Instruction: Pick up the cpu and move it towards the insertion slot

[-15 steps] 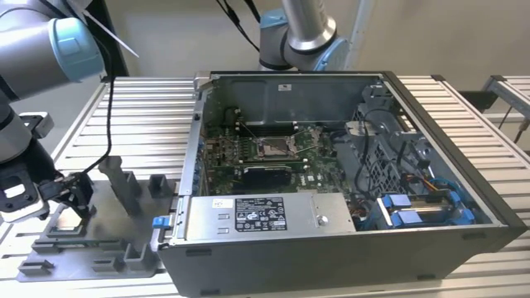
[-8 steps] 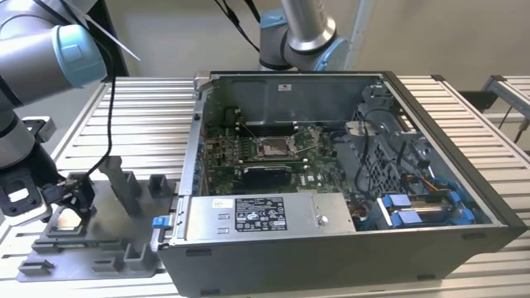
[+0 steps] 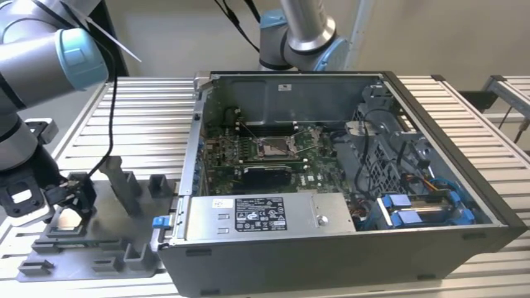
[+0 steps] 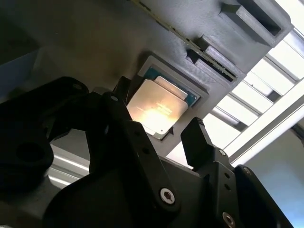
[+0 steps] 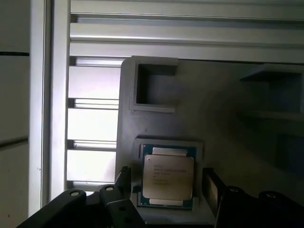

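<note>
The cpu [image 5: 168, 176] is a small square chip with a pale silver face. It lies flat in a square nest of the grey tray [image 5: 223, 109]. My gripper [image 5: 167, 184] is open, with one black finger on each side of the cpu and a gap to each edge. The second wrist view shows the cpu [image 4: 156, 111] between the same two fingers of the gripper [image 4: 159, 114]. In the exterior view the gripper [image 3: 71, 202] hangs low over the tray [image 3: 108, 254] at the exterior view's left. The insertion slot [image 3: 273, 147] is a silver-framed socket on the green board inside the computer case [image 3: 331, 248].
Upright grey blocks [image 3: 124, 186] stand on the tray beside the gripper. The open case's tall wall [image 3: 186, 180] lies between the tray and the socket. A second arm's base [image 3: 298, 37] stands behind the case. Cables and blue drive bays [image 3: 422, 208] fill the case's right side.
</note>
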### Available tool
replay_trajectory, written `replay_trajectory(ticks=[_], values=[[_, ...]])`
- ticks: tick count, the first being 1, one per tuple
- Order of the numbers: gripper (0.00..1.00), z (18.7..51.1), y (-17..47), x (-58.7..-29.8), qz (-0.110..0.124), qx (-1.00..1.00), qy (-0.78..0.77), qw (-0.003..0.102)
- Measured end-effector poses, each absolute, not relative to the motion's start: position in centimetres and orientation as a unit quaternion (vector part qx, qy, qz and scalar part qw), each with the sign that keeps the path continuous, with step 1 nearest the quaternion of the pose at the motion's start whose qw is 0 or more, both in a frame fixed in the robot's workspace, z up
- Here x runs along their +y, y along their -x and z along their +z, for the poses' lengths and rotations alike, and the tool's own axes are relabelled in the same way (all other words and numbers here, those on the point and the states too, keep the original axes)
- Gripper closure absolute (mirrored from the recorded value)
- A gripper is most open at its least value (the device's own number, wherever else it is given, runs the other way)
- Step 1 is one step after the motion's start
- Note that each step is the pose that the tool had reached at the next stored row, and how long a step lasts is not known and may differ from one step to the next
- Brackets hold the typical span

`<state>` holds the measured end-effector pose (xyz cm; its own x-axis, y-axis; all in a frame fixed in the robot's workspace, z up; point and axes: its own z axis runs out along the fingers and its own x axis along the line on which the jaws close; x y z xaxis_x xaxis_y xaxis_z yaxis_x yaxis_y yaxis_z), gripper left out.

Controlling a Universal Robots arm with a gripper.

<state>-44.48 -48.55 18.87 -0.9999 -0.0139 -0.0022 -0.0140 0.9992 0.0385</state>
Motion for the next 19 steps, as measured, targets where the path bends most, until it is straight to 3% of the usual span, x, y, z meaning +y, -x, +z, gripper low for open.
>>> replay_trajectory(ticks=[9,10,19], values=[[0.0,18.71,44.48,-48.44,0.019,1.0,0.007,0.001],[1.0,18.71,44.48,-48.44,0.019,1.0,0.007,0.001],[1.0,19.59,44.49,-48.44,0.019,1.0,0.007,0.0]])
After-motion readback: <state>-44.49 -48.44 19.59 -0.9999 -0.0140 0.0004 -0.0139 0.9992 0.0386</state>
